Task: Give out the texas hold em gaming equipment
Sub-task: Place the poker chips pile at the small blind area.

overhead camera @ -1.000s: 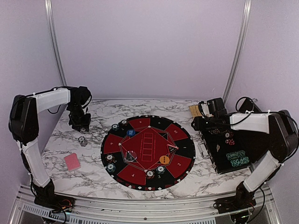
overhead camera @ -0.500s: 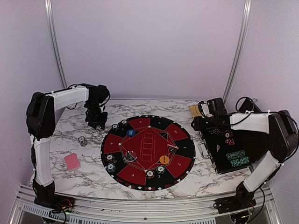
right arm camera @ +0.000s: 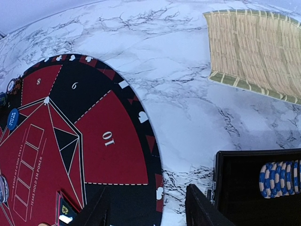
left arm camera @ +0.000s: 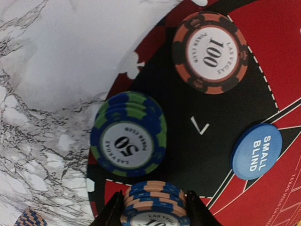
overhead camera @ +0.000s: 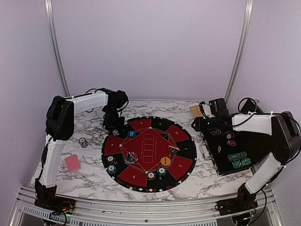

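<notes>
1. One second carried the left gripper (overhead camera: 114,123) from the table's far-left marble to the far-left rim of the mat (overhead camera: 146,141), so I judged another delivery was close.
2. Its jaws were well apart, gripping a blue-and-peach chip stack (left arm camera: 154,207), held over the mat just beside the green-blue 50 stack (left arm camera: 128,134) and near the small blind button (left arm camera: 256,151).
3. The right gripper (right arm camera: 148,207) hovered at the far end of the case (overhead camera: 218,160), jaws apart and holding nothing.

Between the left jaws, the blue-and-peach striped poker chip stack (left arm camera: 153,197) looks like smooth plastic. Ahead of them, the round black-and-red mat (left arm camera: 178,155) is matt and the marble-patterned tabletop (left arm camera: 61,61) smooth. Beyond the right jaws, a straw-coloured woven mat (right arm camera: 256,47) looks rough.
</notes>
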`<state>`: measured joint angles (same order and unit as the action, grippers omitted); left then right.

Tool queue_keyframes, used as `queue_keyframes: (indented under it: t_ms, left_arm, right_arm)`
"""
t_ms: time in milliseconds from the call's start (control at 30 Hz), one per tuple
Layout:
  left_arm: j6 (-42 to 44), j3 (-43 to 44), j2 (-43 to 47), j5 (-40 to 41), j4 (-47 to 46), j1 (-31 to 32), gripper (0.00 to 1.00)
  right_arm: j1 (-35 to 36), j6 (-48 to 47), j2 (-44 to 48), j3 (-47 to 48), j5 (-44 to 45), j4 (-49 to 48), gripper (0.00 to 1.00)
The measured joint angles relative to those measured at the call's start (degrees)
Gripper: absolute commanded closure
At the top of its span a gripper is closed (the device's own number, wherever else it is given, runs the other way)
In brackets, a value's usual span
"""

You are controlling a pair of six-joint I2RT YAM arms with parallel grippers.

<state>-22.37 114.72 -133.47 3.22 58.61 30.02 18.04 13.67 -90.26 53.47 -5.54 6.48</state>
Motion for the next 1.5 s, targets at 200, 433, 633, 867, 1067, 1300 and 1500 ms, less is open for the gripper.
queue_keyframes:
  t_ms: [200, 433, 633, 867, 1067, 1300, 1500]
  left_arm:
    - [-1.25, 3.02, -1.84, -0.22, 0.61, 1.75, 0.62]
    - [-2.16, 4.66, -3.15, -0.20, 1.49, 2.78, 0.62]
    - [-2.60, 5.49, -4.68, -0.17, 1.90, 2.95, 0.60]
    - [-2.89, 6.54, -4.94, -0.20, 2.27, 2.99, 0.51]
    - [-2.89, 6.64, -4.94, -0.22, 2.56, 2.99, 0.48]
    - [-2.89, 6.64, -4.90, -0.20, 2.78, 3.02, 0.47]
    - [-2.82, 4.33, -2.38, -0.17, 2.84, 3.06, 0.43]
  right_arm:
    - [0.00, 0.04, 0.37, 0.00, -0.59, 0.00, 0.47]
    - [0.00, 0.07, 0.92, 0.00, -1.07, -0.02, 0.47]
    - [0.00, 0.09, 1.25, 0.00, -1.44, -0.04, 0.47]
    - [0.00, 0.09, 1.25, 0.00, -1.49, -0.04, 0.47]
    - [0.00, 0.07, 1.25, 0.00, -1.46, -0.04, 0.47]
    - [0.00, 0.07, 1.25, 0.00, -1.46, -0.04, 0.47]
    - [0.00, 0.07, 1.25, 0.00, -1.44, -0.04, 0.47]
